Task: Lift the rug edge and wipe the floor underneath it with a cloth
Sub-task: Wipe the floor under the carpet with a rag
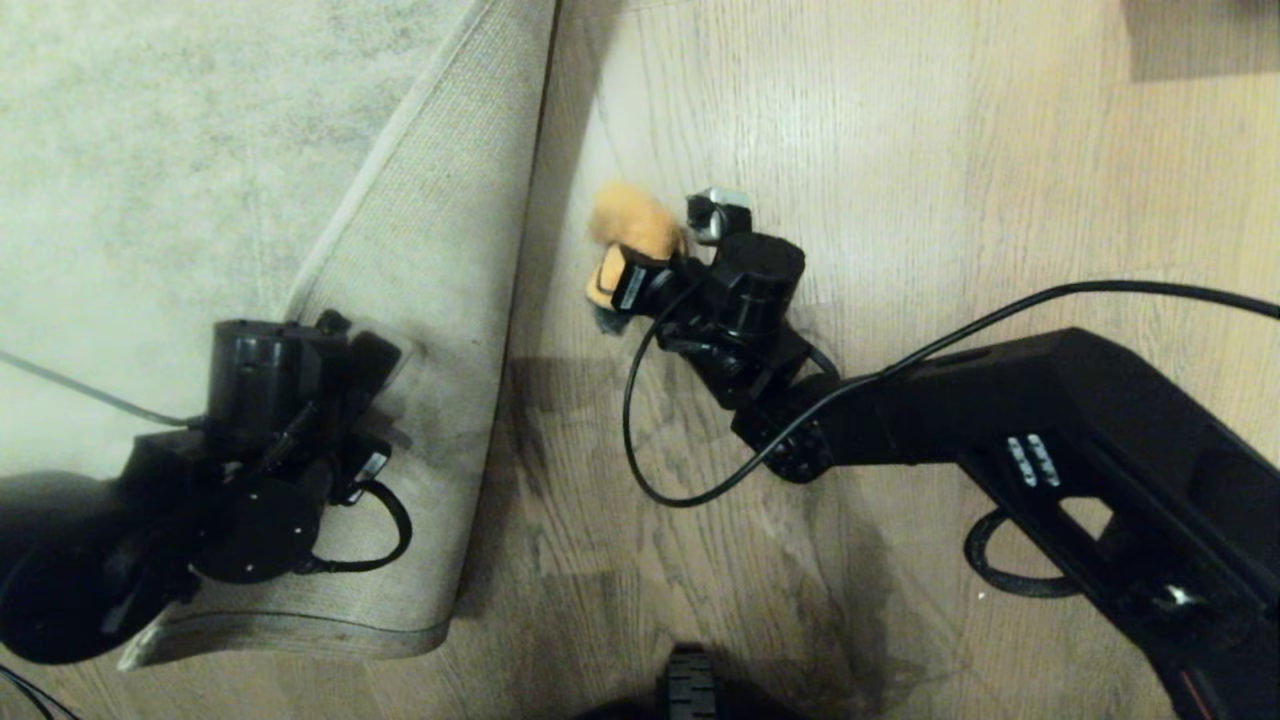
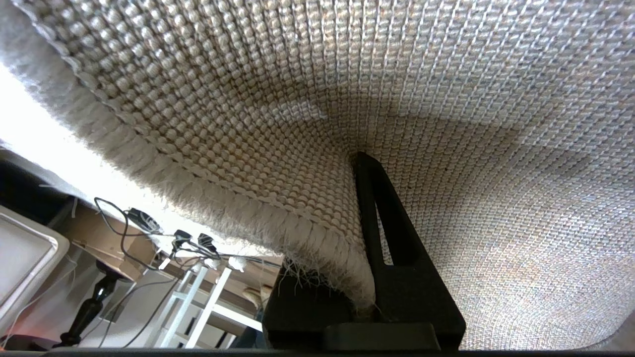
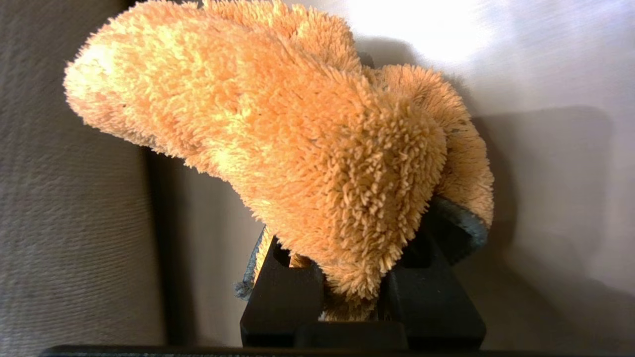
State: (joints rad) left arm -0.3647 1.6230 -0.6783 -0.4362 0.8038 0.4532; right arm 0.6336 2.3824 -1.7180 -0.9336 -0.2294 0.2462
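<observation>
The rug edge (image 1: 400, 150) is folded back over the pale rug, so its woven backing (image 1: 440, 300) faces up. My left gripper (image 1: 375, 365) is shut on the rug edge. In the left wrist view the fringed border (image 2: 223, 213) runs between the black fingers (image 2: 392, 238). Bare wood floor (image 1: 900, 200) lies to the right of the fold. My right gripper (image 1: 625, 280) hovers over the floor just beside the fold, shut on the orange cloth (image 1: 635, 225). The fluffy cloth (image 3: 297, 148) bulges out over the fingers (image 3: 283, 292) and hides their tips, with a teal trim (image 3: 461, 228) at one end.
The right arm (image 1: 1050, 430) reaches in from the lower right, with a black cable (image 1: 640, 440) looping over the floor. Part of my base (image 1: 690, 690) shows at the bottom. White shelving (image 2: 198, 302) and wires (image 2: 144, 220) show under the lifted rug.
</observation>
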